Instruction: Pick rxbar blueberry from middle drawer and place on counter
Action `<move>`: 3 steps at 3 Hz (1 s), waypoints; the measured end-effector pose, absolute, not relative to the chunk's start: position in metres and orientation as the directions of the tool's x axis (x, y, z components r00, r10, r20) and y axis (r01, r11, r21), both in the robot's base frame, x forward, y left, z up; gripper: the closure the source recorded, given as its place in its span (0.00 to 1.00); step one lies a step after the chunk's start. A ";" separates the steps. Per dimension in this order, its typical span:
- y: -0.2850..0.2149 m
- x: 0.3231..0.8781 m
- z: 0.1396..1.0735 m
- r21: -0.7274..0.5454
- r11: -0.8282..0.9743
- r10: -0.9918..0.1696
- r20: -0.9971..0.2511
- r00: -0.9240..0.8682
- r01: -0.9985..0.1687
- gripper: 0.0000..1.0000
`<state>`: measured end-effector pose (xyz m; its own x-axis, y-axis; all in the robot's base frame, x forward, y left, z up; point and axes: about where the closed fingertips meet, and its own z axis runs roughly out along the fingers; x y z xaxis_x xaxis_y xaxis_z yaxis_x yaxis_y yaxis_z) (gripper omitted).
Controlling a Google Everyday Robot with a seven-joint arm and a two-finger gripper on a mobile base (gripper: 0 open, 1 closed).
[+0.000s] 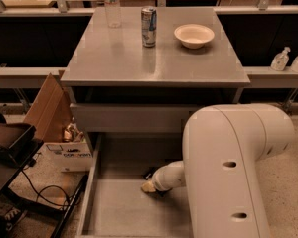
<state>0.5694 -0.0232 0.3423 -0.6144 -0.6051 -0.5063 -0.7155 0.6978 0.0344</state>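
The middle drawer point(118, 208) is pulled out below the counter point(154, 61), with its grey floor showing. My gripper point(149, 185) reaches down into the drawer near its back middle, at the end of the white arm point(233, 172). A small dark thing point(150, 173) that may be the rxbar blueberry lies right at the gripper's far side; most of it is hidden. The arm covers the drawer's right half.
On the counter stand a silver-blue can point(148, 27), a clear bottle point(112, 5) and a white bowl point(193, 35). A cardboard flap point(47, 108) and a white box point(69, 152) sit left of the drawer. A black stand point(7, 140) with cables is at far left.
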 end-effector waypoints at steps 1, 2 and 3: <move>-0.023 0.569 0.351 0.034 0.698 -0.605 -0.506 -0.614 -0.716 0.87; -0.023 0.569 0.354 0.034 0.698 -0.605 -0.506 -0.614 -0.716 1.00; -0.014 0.575 0.376 0.037 0.660 -0.620 -0.538 -0.572 -0.750 1.00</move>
<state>0.5748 -0.0141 0.3758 -0.5717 -0.6197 -0.5376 -0.7503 0.6601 0.0369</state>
